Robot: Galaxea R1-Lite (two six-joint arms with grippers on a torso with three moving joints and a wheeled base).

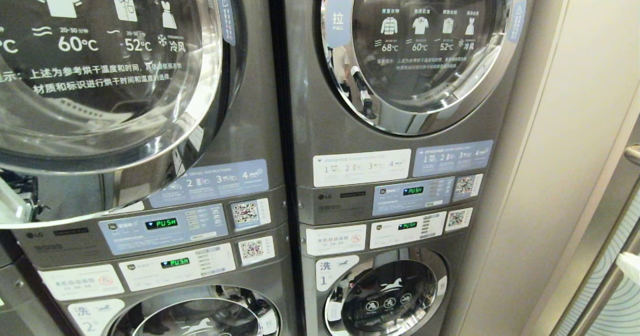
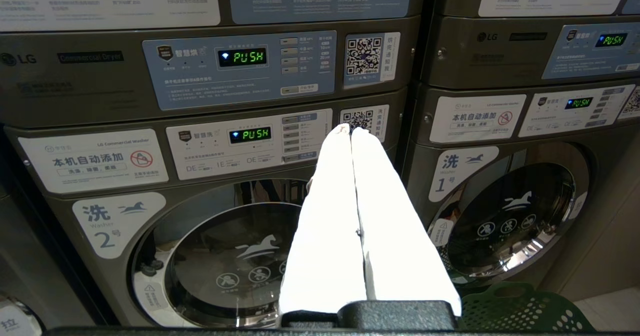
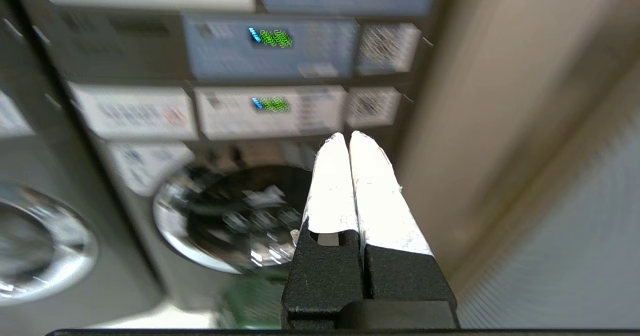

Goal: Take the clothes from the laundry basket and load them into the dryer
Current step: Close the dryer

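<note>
Laundromat wall, stacked machines; both grippers empty, jaws pressed together.
Head: dryer door [image 1: 100, 91] ajar upper left, both arms partly in view at the edges. L wrist: left gripper [image 2: 350, 131] narrow; basket [image 2: 520, 308] low beside it. R wrist: right gripper [image 3: 345, 137] narrow, basket green [image 3: 250, 296] below; clothes unseen.

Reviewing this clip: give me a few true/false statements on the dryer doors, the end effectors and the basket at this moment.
1. The upper left dryer door stands swung open. True.
2. The upper right dryer door is open too. False: it sits closed in its frame.
3. The left end effector holds a garment. False: its white fingers meet with nothing between them.
4. The right end effector is shut and empty. True.
5. A green laundry basket sits low beside the right-hand washer. True.
</note>
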